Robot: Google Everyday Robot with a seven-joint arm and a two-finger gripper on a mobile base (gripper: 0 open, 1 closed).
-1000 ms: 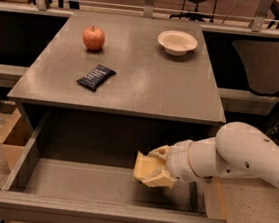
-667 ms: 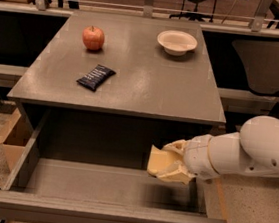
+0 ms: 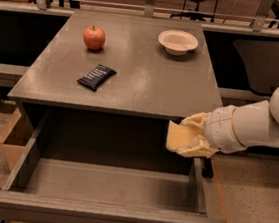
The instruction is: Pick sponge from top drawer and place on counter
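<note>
I've got the counter [image 3: 147, 84] filling the upper middle of my view, a flat grey top. Below it the top drawer [image 3: 97, 217] is pulled wide open toward me, and its grey floor is bare where I can see it. The white arm [image 3: 259, 124] reaches in from the right edge, level with the counter's front lip. A cardboard box [image 3: 13, 134] sits on the floor to the left of the cabinet.

The gripper [image 3: 187, 137] hangs at the drawer's right rear corner, just below the counter's front edge and above the drawer floor. Its pale fingers [image 3: 195, 121] are clamped from above and below on the sponge [image 3: 176, 137]. So the sponge is in the air, pinched, a pale yellow slab facing left. It's off the drawer floor and not on the counter.

On the counter there's a shallow white bowl [image 3: 177, 41] at the back right. A red apple [image 3: 94, 37] stands at the back left, well apart from the bowl. A small dark packet [image 3: 96, 76] lies flat in front of the apple, angled.
</note>
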